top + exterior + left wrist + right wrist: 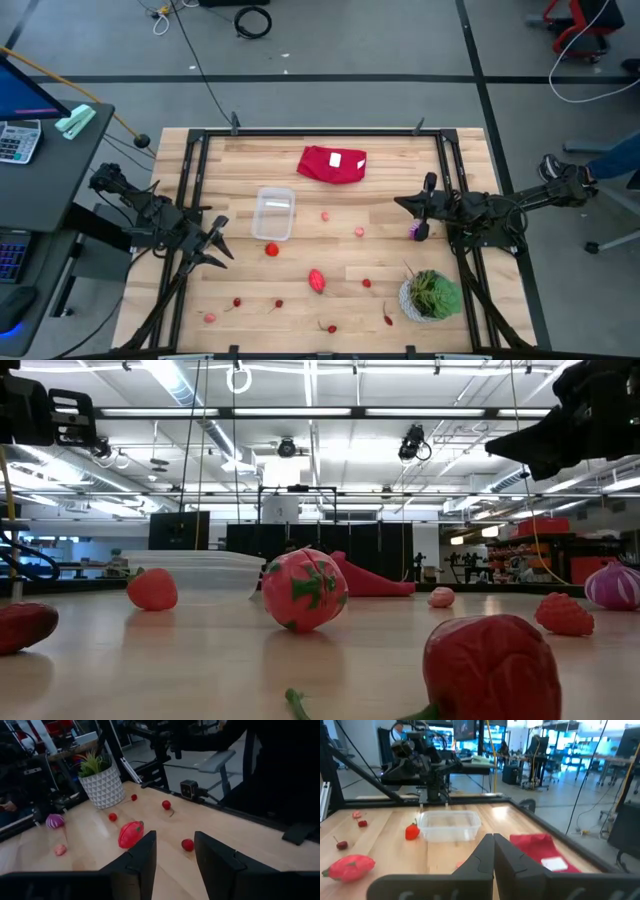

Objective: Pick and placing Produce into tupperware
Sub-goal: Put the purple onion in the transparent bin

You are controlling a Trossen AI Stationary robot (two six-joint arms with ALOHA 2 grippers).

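The clear tupperware (274, 213) stands left of the table's middle, nothing in it. Produce lies loose on the wood: a red oval piece (317, 280), a small red piece (272, 250) by the tub's near end, three pink pieces (326, 215) (359, 232), a purple piece (414, 230) and several tiny red ones along the near edge (279, 303). My left gripper (224, 240) hovers open at the left side, clear of everything; its wrist view shows the gap (175, 862) with a tiny red piece (131, 834) beyond. My right gripper (408, 204) hovers shut (493, 851) at the right side, above the purple piece.
A folded red cloth with a white label (332, 164) lies at the far middle. A green plant in a white pot (430, 295) stands at the near right. Black frame rails (196, 170) run along the table's left and right sides under the arms.
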